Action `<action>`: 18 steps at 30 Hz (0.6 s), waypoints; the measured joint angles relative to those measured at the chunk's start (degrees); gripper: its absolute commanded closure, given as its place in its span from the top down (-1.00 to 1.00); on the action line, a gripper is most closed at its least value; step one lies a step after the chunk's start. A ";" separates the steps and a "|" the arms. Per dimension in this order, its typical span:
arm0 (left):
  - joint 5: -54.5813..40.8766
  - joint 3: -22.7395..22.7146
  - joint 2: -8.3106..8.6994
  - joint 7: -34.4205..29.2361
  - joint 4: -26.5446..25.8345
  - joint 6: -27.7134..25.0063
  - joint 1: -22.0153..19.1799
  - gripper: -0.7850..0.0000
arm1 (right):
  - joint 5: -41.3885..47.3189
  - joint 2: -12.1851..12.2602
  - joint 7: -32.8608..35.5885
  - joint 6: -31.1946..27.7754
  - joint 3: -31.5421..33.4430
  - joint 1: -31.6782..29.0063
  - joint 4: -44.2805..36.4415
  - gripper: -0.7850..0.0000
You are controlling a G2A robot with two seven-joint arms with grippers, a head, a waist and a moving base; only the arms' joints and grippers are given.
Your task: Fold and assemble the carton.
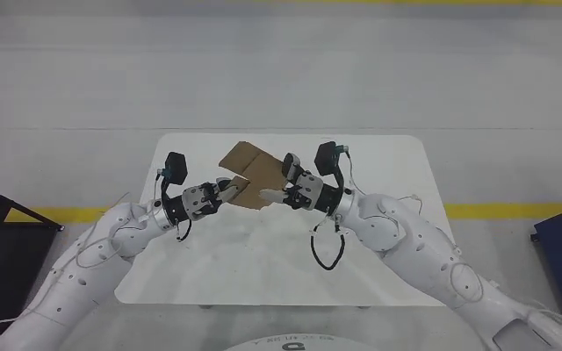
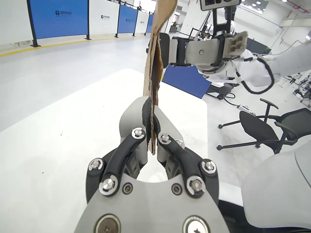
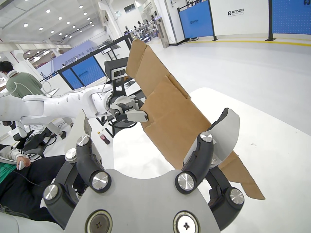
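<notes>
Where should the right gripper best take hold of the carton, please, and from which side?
Probably the edge of the carton opposite the left gripper, shut on one edge. The sheet is thin, so the open right gripper should come edge-on, one finger on each face.

table (image 1: pixel 263 263): 1, white, rounded corners | on it: small dark specks (image 2: pixel 60 134)

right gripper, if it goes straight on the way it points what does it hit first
Probably the carton, held up by the left gripper: it crosses the path of the open right gripper, one finger seemingly against it. Depth is unclear.
</notes>
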 measured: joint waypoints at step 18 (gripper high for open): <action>-1.04 -0.47 -1.57 -2.91 -0.55 -1.06 -0.18 -1.00 | 1.39 -0.74 -1.86 -1.74 5.69 -3.82 -0.07 1.00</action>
